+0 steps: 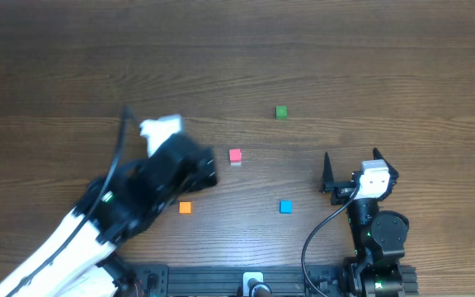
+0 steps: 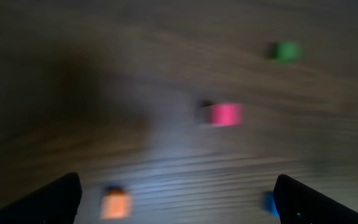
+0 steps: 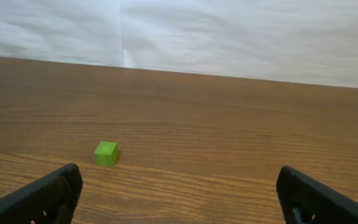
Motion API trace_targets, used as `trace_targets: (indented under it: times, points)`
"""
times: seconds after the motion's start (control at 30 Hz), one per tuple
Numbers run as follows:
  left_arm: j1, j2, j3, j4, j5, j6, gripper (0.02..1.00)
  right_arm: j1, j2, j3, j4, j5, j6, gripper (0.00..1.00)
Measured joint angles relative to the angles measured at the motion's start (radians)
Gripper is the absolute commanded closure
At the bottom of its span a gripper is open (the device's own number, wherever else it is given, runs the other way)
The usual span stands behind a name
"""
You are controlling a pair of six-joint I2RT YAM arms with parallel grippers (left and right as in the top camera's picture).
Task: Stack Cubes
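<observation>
Left fingers [image 2: 45, 200] spread, pink cube [image 2: 224, 114] ahead beyond them, right fingers [image 3: 42, 199] spread, green cube [image 3: 106, 154] ahead

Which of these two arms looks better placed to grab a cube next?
Left, probably. The left gripper is open, out over the table, with the orange cube and pink cube close ahead. The right gripper sits back near its base, the green cube well off.

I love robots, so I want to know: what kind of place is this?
Probably a robot test lab. The left arm and right arm stand at a wooden table with little cubes set out: green cube, pink cube, orange cube, blue cube.
</observation>
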Motion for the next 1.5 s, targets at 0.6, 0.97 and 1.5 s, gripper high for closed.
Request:
trace_targets:
  times: [0.6, 0.97, 1.5]
  points:
    - [0.034, -0.026, -0.385, 0.191, 0.143, -0.005, 0.023, 0.000, 0.000, -0.001, 0.000, 0.000, 0.000, 0.009]
    - [-0.069, 0.164, -0.386, 0.277, 0.105, -0.004, 0.023, 0.000, 0.000, -0.001, 0.000, 0.000, -0.001, 0.009]
    - [-0.071, 0.275, -0.386, 0.312, 0.032, 0.027, 0.051, 0.000, 0.000, -0.001, 0.000, 0.000, 0.000, 0.007]
